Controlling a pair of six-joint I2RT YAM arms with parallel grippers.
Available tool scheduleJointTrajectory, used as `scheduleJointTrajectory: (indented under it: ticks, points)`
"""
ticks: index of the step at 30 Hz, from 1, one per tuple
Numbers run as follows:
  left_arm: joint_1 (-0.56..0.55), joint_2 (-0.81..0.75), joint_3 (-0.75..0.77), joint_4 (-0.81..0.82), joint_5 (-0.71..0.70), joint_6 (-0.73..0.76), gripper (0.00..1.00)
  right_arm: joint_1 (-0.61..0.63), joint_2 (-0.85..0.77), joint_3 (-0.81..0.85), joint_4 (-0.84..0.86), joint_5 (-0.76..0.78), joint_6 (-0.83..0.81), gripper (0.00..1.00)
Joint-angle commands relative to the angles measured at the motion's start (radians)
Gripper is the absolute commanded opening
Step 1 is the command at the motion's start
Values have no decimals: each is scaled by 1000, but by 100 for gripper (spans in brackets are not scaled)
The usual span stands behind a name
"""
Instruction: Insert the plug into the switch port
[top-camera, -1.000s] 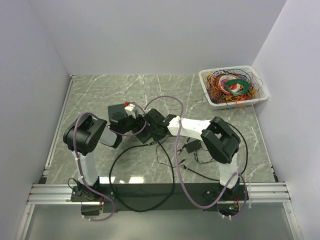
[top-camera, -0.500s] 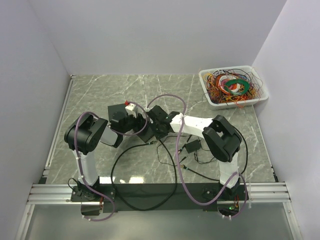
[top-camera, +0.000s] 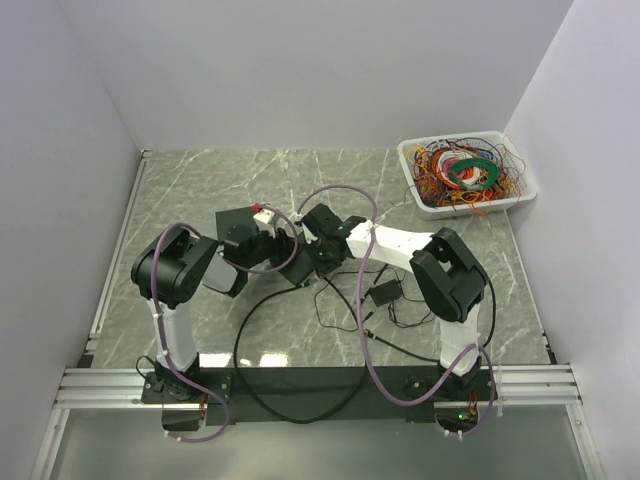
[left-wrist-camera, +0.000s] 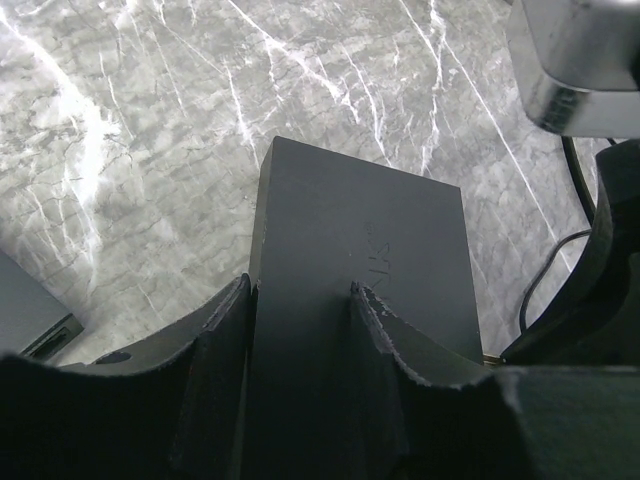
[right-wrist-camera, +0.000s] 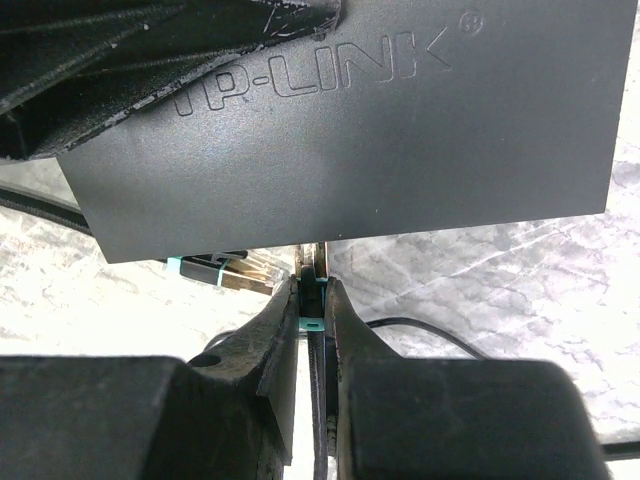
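While your left tool (left-wrist-camera: 300, 292) straddled the near end of the switch (left-wrist-camera: 365, 225), presumably to steady it, you could not tell whether its fingers truly clamped it. Your right tool (right-wrist-camera: 311, 288) pinched the plug (right-wrist-camera: 313, 320) at lower centre of the right wrist frame, just under the switch's edge, apparently aiming for a port.

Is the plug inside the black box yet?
Cannot tell: the right gripper pinches the plug at the switch's edge, but its tip is hidden.
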Motion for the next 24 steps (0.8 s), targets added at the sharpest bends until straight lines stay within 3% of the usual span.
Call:
scheduleJointTrajectory:
  ticks: [1,24]
  points:
    - [-71,22,-19,-73,195,12,18,-25,-65,111,260,48,-4,0]
    - [-115,56,18,-121,301,52,15,-38,30,56,576,46,-24,0]
